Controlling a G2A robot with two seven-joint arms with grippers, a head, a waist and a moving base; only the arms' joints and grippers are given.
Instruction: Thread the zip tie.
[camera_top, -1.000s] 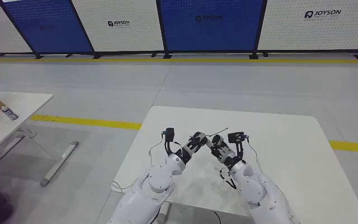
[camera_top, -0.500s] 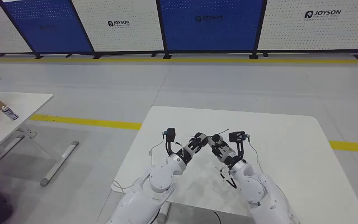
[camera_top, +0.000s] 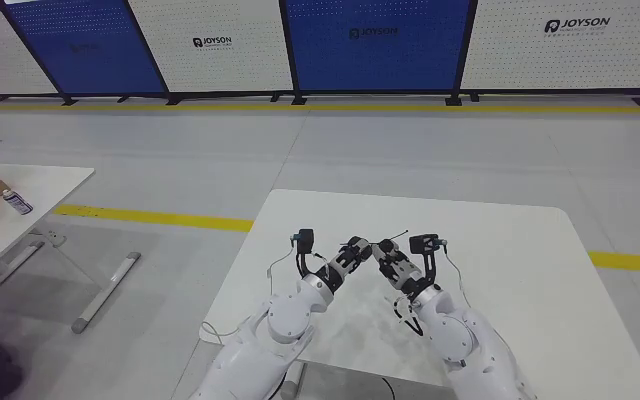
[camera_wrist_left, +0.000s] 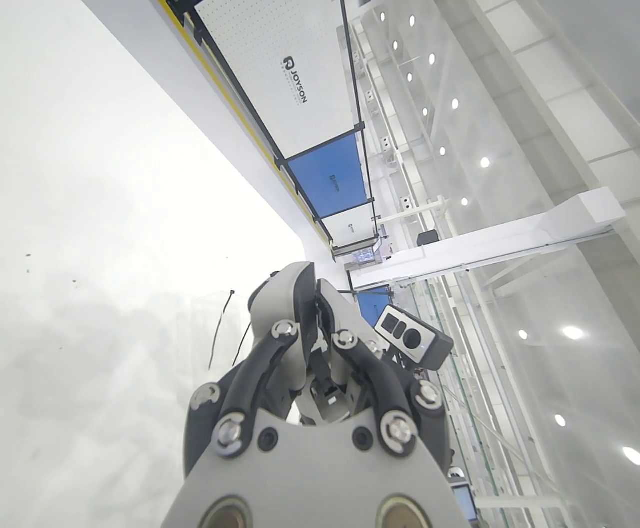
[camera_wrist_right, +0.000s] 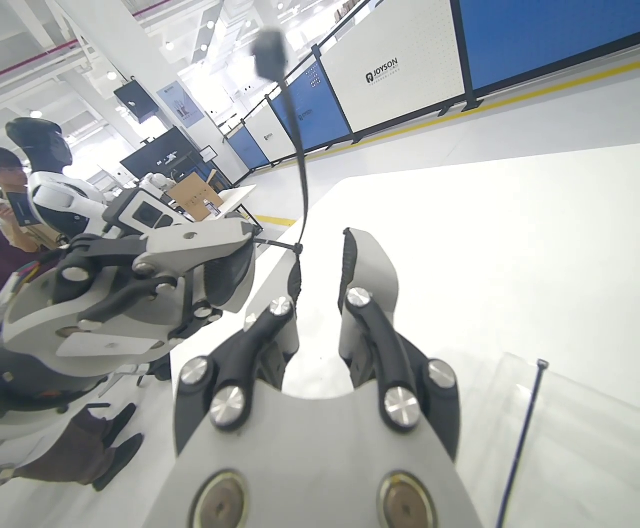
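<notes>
from above you see both arms meeting over the middle part of the white table (camera_top: 500, 250). the left gripper (camera_top: 364, 244) and right gripper (camera_top: 379, 247) are almost tip to tip, and the black zip tie (camera_top: 397, 236) pokes out past them as a thin line. that view is too far off to show you the jaws.

your right wrist camera fills that in. the right gripper's two fingers stand well apart with bare table between them, not closed on anything. the zip tie's strap rises from beside the tip of one finger, with its blocky head close to the lens. the left gripper sits just beside it, fingers pinched together on a thin black end that runs across to meet the strap. how the two parts join there, you cannot tell.

your left wrist camera shows its own fingers pressed close together, with the tie hidden behind them. it also gives you two spare ties (camera_wrist_left: 220, 325) lying at a clear plastic sheet (camera_wrist_left: 207, 300) on the table, well apart from the grippers. whether they lie on it or under it, you cannot tell.

around the table you have a grey floor (camera_top: 400, 150) with a yellow line (camera_top: 150, 217) across it. blue and white perforated panels (camera_top: 380, 45) stand along the far side, and a second table (camera_top: 40, 185) sits at the left edge. the left wrist camera also catches rows of round ceiling lights (camera_wrist_left: 455, 104).
</notes>
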